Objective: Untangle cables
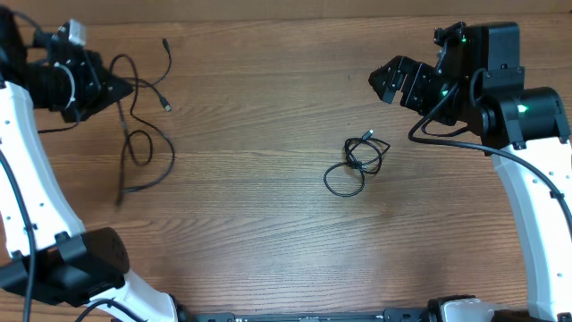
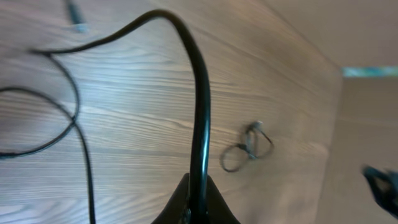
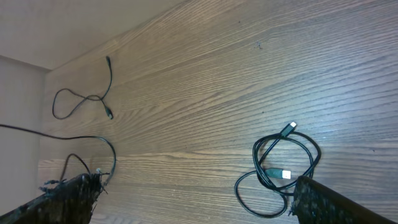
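A small coil of thin black cable point(image 1: 357, 161) with plug ends lies at the table's middle; it also shows as the coil point(image 2: 247, 148) and the coil point(image 3: 280, 171). My left gripper point(image 1: 121, 88) at the far left is shut on a long black cable point(image 2: 200, 112) that rises from its fingertips point(image 2: 198, 196), arcs over and trails down in loops as the long strand point(image 1: 147, 152). A shorter wavy cable point(image 1: 166, 76) lies just beyond it. My right gripper point(image 1: 386, 79) hovers at the back right, open and holding nothing, with the coil in front of its right finger point(image 3: 323, 202).
The wooden table point(image 1: 268, 224) carries nothing else. The left arm's white links point(image 1: 27, 179) run down the left edge and the right arm's point(image 1: 536, 206) down the right edge. The right gripper's dark tip point(image 2: 382, 183) shows at the left wrist view's far right.
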`<state>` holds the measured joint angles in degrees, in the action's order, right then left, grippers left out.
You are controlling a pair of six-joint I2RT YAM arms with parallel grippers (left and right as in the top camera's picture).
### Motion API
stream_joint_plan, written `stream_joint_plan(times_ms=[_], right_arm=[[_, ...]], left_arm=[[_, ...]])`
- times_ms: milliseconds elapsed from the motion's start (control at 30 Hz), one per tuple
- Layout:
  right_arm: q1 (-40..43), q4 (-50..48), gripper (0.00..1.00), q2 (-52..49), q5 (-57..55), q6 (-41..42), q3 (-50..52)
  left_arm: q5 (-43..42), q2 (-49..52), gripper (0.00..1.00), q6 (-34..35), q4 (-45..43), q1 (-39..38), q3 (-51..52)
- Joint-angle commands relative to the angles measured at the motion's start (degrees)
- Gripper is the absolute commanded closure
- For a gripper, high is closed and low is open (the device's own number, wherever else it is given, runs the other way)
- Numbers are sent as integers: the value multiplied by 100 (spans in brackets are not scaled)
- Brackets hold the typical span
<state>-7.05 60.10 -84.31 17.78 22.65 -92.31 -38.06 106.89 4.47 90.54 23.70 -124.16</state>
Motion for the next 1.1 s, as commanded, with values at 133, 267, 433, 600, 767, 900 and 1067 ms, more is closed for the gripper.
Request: stream_joint_plan(times_ms=[133, 267, 433, 600, 767, 900, 1067], right_arm=[[33, -33, 0, 9, 35, -17, -118], [33, -31, 0, 9, 33, -17, -118], [33, -31, 0, 9, 33, -17, -118], [33, -74, 0, 9, 33, -17, -118], [33, -127, 0, 9, 35, -17, -118], [33, -120, 0, 9, 35, -20, -118], [33, -68, 0, 9, 33, -46, -118]], left_arm=[[254, 227, 96, -85, -1150, 994, 868], [256, 466, 96, 92, -1427, 1399, 973], [256, 951, 96, 225, -1499, 1757, 973], [-1370, 1185, 96, -529, -1141, 1749, 970], [-3075, 1034, 96, -1224, -684, 1445, 881], [-3126, 743, 96, -1220, -463, 916, 682], [-3215, 249, 96, -743, -564, 66, 223]])
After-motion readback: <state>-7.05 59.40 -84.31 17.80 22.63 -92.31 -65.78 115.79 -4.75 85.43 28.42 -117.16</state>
